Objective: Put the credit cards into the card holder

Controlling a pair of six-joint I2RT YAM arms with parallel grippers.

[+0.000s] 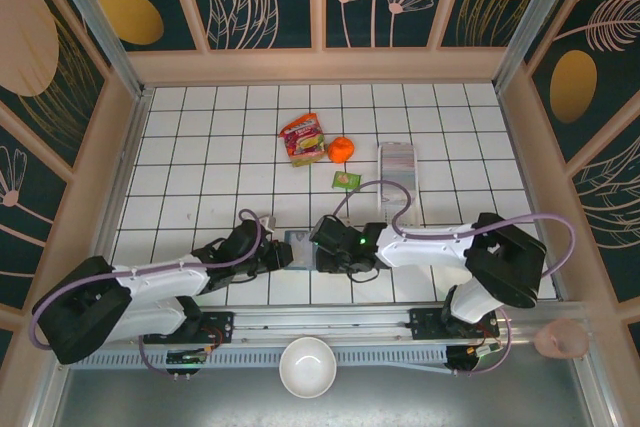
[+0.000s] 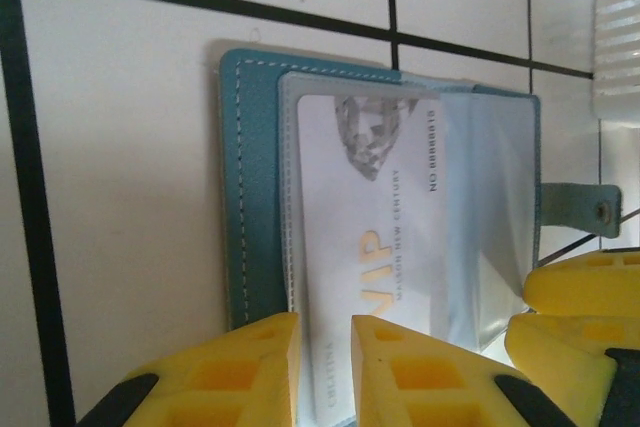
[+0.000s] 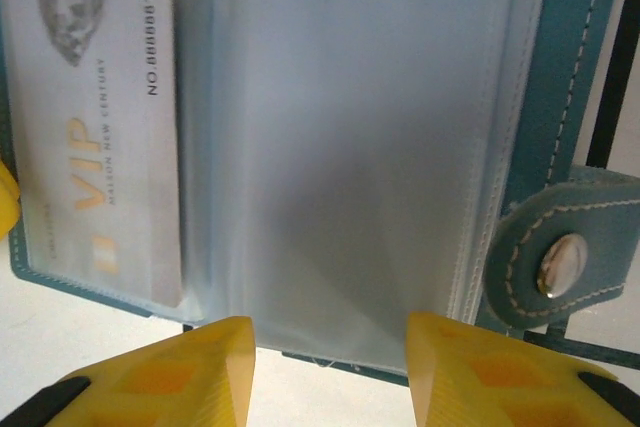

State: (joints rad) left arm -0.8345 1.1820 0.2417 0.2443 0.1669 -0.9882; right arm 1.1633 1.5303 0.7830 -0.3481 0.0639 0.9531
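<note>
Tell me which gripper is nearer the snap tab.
Right. The right gripper is beside the card holder's snap tab; the left gripper is at the VIP card, opposite side.

We read gold "VIP" on the white card (image 3: 95, 137) in the card holder's (image 3: 560, 67) clear sleeve, with "MAISON NEW CENTURY" in small print beside it. Along one edge runs "NO.88888" and two more digits we cannot fix. The red snack packet's (image 1: 303, 139) print is too small to read.
</note>
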